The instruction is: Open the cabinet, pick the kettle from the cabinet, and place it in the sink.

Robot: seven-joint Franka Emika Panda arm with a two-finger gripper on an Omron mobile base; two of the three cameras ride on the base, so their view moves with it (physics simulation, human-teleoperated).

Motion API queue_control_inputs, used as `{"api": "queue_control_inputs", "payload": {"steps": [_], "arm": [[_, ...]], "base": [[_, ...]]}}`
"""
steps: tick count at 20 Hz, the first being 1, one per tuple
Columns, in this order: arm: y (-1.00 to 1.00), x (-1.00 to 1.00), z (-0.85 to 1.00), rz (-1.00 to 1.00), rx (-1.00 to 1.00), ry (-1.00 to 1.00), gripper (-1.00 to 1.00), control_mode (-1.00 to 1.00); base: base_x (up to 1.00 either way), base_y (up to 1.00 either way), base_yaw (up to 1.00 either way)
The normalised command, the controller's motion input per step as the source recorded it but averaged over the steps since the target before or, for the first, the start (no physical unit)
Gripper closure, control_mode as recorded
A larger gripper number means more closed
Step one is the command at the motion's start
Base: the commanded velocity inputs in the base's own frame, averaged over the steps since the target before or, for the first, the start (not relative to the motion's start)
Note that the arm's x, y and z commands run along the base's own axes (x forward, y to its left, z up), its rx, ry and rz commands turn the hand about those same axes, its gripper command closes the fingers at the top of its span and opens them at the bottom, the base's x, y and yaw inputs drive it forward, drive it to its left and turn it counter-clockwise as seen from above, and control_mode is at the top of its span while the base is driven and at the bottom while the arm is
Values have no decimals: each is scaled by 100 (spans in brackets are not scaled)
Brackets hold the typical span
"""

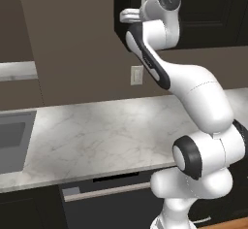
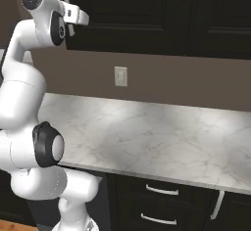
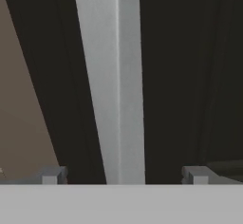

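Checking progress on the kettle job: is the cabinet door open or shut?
Shut: the cabinet door sits flush, its handle between the open claw's tips.

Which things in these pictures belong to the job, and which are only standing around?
For the job:
cabinet, door shut
its handle, between the open hand

Only around:
sink
wall socket
counter
drawers below

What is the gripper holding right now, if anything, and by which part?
Nothing is held. The gripper is open, its fingertips standing either side of the cabinet door's silver handle with gaps on both sides.
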Motion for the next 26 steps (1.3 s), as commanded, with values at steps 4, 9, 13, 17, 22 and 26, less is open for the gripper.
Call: {"api": "queue_control_inputs", "payload": {"steps": [4,9,13,17,22,26], "arm": [[23,21,3,0,0,8,100,-100],[22,20,4,-1,0,6,100,-100],[30,8,2,-5,0,1,100,-100],[30,0,0,-4,0,0,100,-100],[29,-3,0,-2,3,0,100,-100],[24,-18,0,0,13,0,100,-100]], "base": [[0,0,0],[0,0,0],[0,0,0],[0,0,0],[0,0,0],[0,0,0]]}}
